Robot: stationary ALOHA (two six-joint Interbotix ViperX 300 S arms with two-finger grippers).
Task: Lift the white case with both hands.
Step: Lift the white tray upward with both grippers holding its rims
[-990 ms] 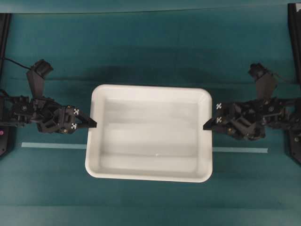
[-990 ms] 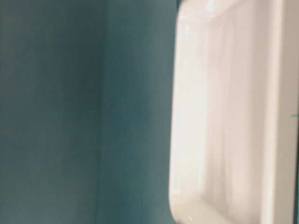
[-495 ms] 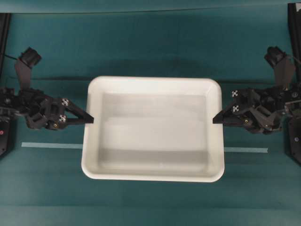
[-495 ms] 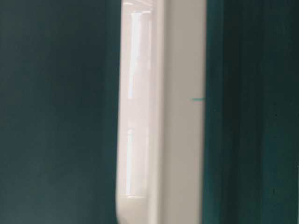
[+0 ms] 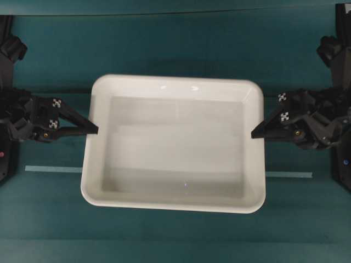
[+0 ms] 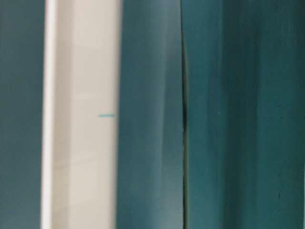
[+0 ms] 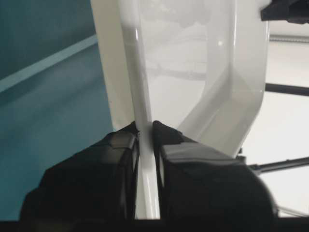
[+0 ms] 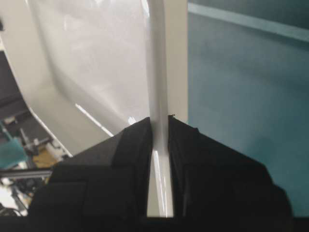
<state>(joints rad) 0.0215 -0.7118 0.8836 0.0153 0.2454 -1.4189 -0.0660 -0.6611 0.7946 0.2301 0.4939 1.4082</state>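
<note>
Overhead view, white case (image 5: 175,145), glossy, rounded corners

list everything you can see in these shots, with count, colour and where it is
large shallow rectangular white plastic case: one, white, centre of the overhead view, held by its two short rims
teal table cover: one, teal, beneath and around the case
thin strip of tape: one, pale teal, running across the table, partly hidden by the case
left gripper: one, black, clamped on the case's left rim
right gripper: one, black, clamped on the case's right rim

White case (image 5: 174,145), shallow, apparently level, rims gripped
</note>
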